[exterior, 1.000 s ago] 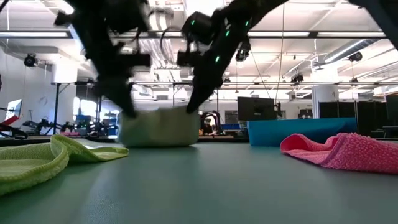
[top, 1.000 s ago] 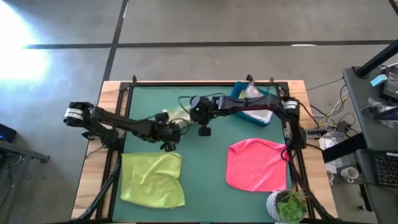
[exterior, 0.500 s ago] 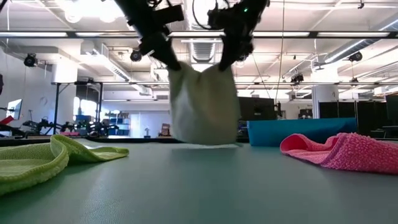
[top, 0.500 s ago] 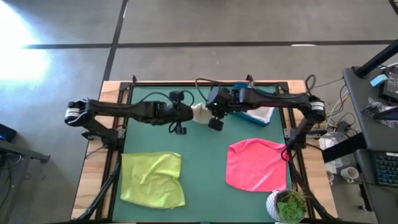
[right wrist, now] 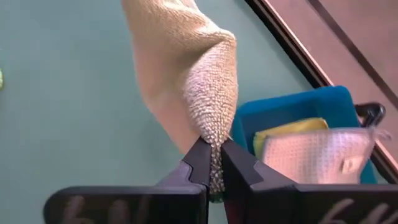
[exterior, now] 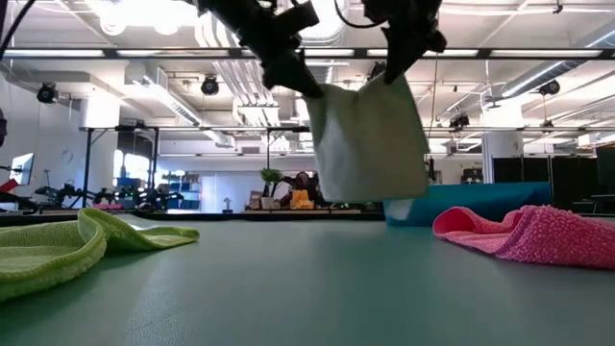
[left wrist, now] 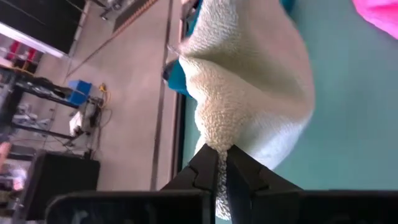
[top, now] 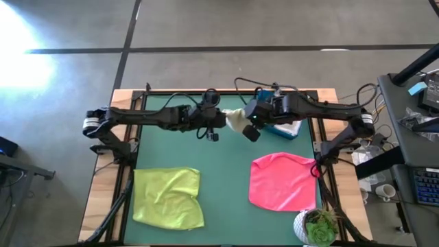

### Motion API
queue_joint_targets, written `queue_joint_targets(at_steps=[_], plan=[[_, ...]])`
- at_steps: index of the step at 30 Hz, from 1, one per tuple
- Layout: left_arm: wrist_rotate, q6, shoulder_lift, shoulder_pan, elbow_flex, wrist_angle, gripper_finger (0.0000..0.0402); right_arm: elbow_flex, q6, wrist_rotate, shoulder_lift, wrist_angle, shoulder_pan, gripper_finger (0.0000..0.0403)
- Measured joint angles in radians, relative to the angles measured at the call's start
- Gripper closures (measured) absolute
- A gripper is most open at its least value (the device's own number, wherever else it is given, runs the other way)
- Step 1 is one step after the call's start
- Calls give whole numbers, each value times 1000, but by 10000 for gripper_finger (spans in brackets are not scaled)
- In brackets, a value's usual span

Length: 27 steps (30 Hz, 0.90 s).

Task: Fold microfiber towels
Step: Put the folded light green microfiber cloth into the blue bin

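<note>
A pale, cream-green folded towel point(top: 235, 118) hangs between my two grippers near the table's far middle, beside the blue bin point(top: 296, 130). In the low view the towel point(exterior: 370, 144) is clear of the table. My left gripper point(top: 222, 118) is shut on its left top corner. My right gripper point(top: 247, 123) is shut on its right top corner. A lime green towel point(top: 168, 197) lies spread out at the near left. A hot pink towel point(top: 282, 182) lies at the near right. My left gripper pinches the folded towel's upper corner point(left wrist: 210, 138) between its two fingers, several layers bunched together. It comes slanting down from the table's left. The towel hangs below the fingers, clear of the table. My right gripper pinches the towel's other upper corner point(right wrist: 214, 132) between its two fingers, at a thick fold. It comes slanting down from the table's right. The towel hangs below, its top edge slack between the two grippers.
The blue bin point(right wrist: 292, 118) holds a folded yellow towel point(right wrist: 287, 129) and a folded light grey towel point(right wrist: 317, 158). A potted plant point(top: 317, 226) stands at the near right corner. Bare green mat point(top: 226, 178) lies between the lime and pink towels.
Both grippers have risen and gone toward the table's right and far edge, toward the blue bin, still shut on the pale towel. The towel lay folded on the mat, was then drawn up with its lower edge still touching, and now hangs clear.
</note>
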Motion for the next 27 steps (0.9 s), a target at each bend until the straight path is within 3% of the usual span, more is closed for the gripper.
queue_joint_targets(at_steps=[12, 22, 27], plan=[[4, 55, 61, 6, 35, 94, 401, 1, 140, 45, -108, -84, 20, 392], [36, 80, 65, 34, 56, 238, 401, 1, 217, 80, -108, -105, 59, 392], [77, 81, 78, 42, 67, 293, 401, 1, 217, 161, -99, -158, 62, 392]])
